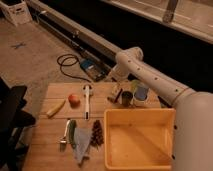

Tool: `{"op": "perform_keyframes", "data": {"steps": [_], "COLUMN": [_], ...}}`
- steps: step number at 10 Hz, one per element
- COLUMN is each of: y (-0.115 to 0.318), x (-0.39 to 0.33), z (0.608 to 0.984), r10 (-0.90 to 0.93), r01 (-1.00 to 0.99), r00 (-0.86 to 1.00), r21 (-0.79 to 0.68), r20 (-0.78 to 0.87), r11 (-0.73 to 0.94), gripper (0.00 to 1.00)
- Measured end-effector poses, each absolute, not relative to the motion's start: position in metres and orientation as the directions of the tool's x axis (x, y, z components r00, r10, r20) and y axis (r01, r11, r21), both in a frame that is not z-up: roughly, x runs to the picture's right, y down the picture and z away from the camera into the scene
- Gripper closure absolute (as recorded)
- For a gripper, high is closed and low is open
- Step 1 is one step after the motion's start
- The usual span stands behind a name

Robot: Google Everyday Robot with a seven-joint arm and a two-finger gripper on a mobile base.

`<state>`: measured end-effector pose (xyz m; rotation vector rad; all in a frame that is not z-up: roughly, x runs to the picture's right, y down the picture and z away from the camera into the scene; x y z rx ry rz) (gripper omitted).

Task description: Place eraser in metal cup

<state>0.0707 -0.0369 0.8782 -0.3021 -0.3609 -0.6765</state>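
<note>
The eraser (114,94) is a small pale block with a darker end, at the back of the wooden table (50,145). It is just left of the small dark metal cup (127,98) and apart from it. My gripper (115,84) hangs right above the eraser, at the end of the white arm that reaches in from the right. I cannot tell whether it touches the eraser. The cup stands upright.
A white container with blue (141,94) stands right of the cup. A big yellow tub (140,137) fills the front right. A white-handled utensil (86,100), an orange fruit (74,99), a banana (56,107), a green item (72,132) and a cloth (82,144) lie to the left. A black chair (10,120) is at the far left.
</note>
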Motion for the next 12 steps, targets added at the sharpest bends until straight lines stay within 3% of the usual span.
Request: {"op": "perform_keyframes", "data": {"steps": [12], "y": [-0.041], "x": [0.106], "z": [0.921], "r10": [-0.646], "r01": [0.721], "r00": [0.683], "r21": [-0.18], "r20": [0.341], "r11": [0.669], "gripper": [0.35]}}
